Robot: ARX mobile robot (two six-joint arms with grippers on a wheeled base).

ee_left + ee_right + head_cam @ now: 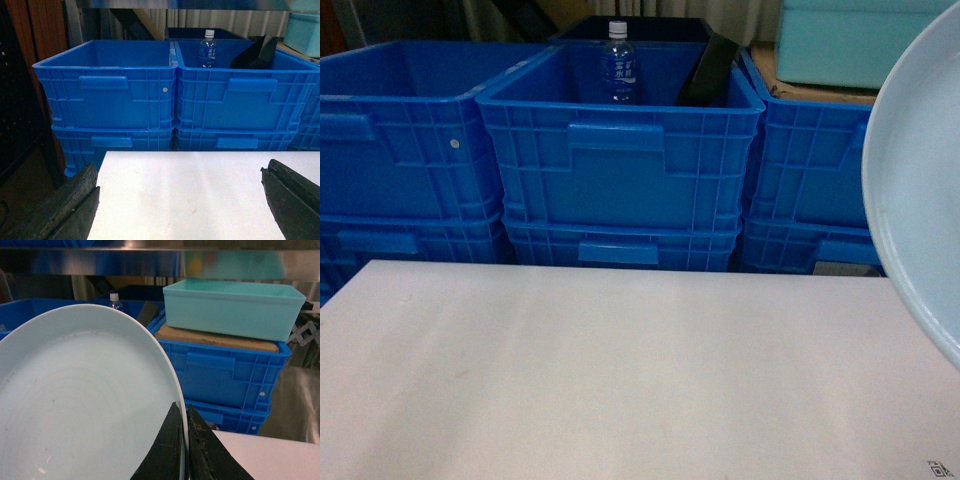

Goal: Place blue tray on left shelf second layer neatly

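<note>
The right gripper point(183, 450) pinches the rim of the blue tray point(75, 405) between its dark fingers, holding the pale dish tilted up on edge at the right side of the head view, above the white table point(620, 370). The left gripper point(180, 205) hangs with its jaws spread wide and nothing between them, over the table's near edge. Behind stand stacked blue crates point(620, 170), the middle one holding a water bottle point(618, 62), and a teal bin point(232, 305) sits on a crate to the right.

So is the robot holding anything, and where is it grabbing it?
Yes: the right gripper pinches the blue tray by its rim. The left gripper is open, holding nothing.
</note>
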